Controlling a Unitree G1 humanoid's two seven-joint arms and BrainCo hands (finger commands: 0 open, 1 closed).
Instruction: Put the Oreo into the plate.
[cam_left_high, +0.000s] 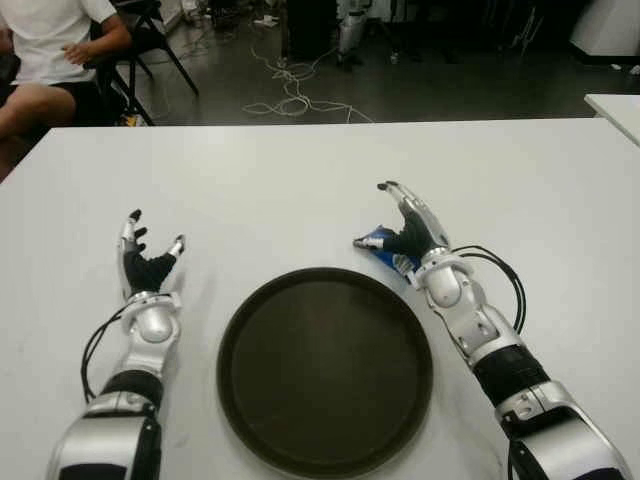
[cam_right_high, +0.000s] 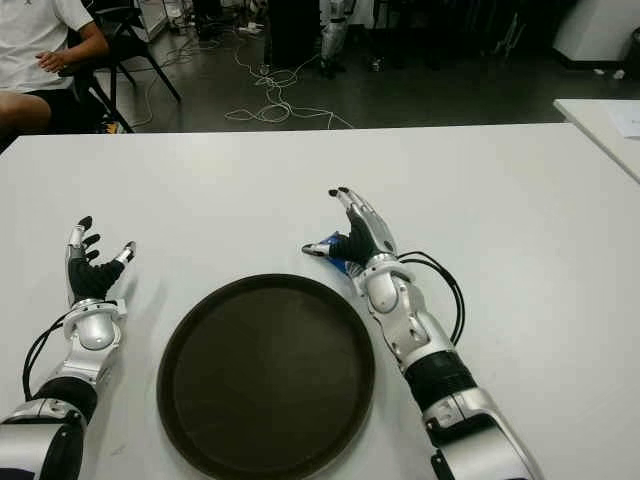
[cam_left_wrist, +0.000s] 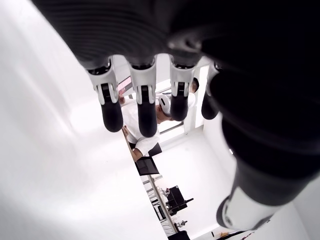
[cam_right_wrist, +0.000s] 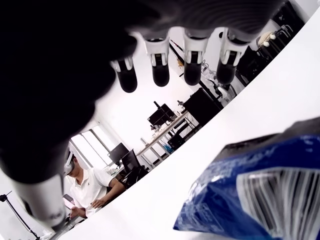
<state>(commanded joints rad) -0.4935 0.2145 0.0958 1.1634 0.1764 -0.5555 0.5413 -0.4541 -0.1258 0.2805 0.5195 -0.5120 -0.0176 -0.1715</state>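
Note:
The Oreo (cam_left_high: 384, 246) is a blue packet lying on the white table (cam_left_high: 300, 190), just beyond the far right rim of the round dark plate (cam_left_high: 325, 370). My right hand (cam_left_high: 385, 218) is over the packet from the right, fingers stretched out and spread, thumb reaching past its left end. In the right wrist view the Oreo packet (cam_right_wrist: 260, 200) lies under the palm with the fingers (cam_right_wrist: 192, 67) straight and apart from it. The plate holds nothing. My left hand (cam_left_high: 155, 238) shows to the left of the plate, fingers open and holding nothing.
A seated person (cam_left_high: 50, 60) and chairs are beyond the table's far left corner. Cables (cam_left_high: 295, 95) lie on the floor behind. A second white table (cam_left_high: 615, 110) shows at the right edge.

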